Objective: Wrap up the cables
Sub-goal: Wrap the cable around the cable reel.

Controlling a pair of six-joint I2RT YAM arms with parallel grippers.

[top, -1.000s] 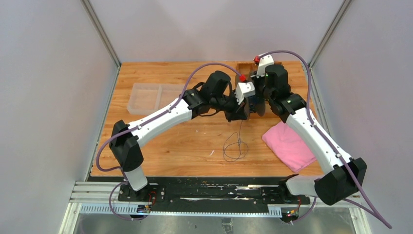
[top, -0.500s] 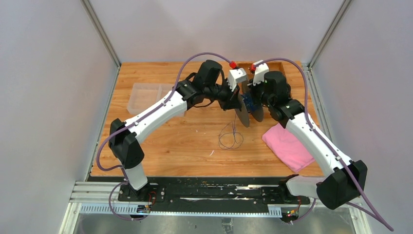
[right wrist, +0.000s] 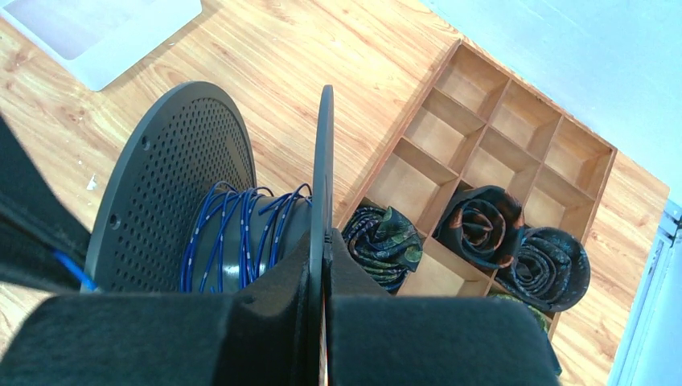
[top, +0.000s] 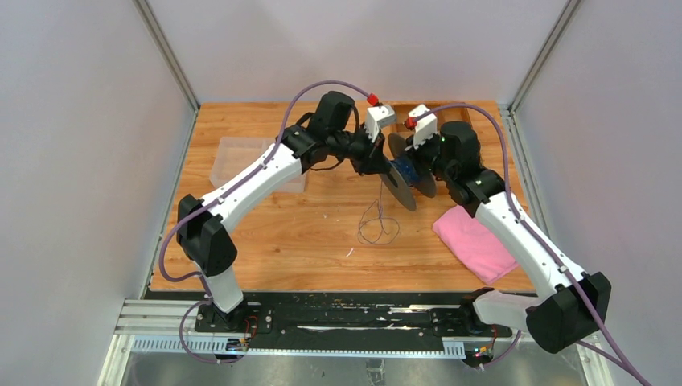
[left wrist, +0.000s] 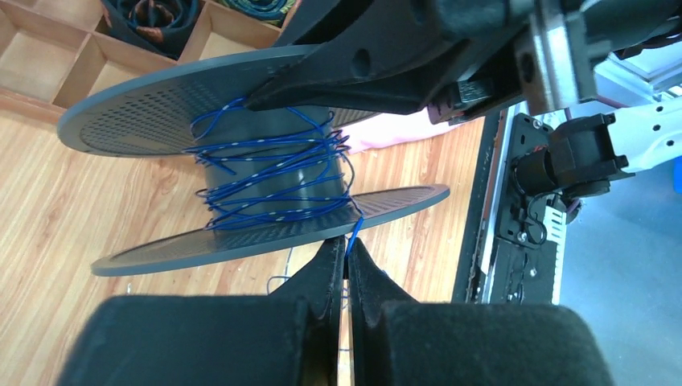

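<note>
Left wrist: left end effector (left wrist: 347, 256) pinches one cable (left wrist: 265, 193); right end effector (right wrist: 324, 239) (two total) clamps one spool (left wrist: 161, 112).

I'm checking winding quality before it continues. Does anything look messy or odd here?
Yes: the blue cable on the spool sits in loose, criss-crossing turns rather than neat rows, and the rest trails in slack loops on the table.

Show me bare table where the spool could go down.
Widest: the near strip of table, bordered by the left arm, the cable loops and the front edge. Smaller: behind the clear tray. Tight: between the loops and the pink cloth. Crowded: far centre, around the spool, left gripper, right gripper and divided box.
</note>
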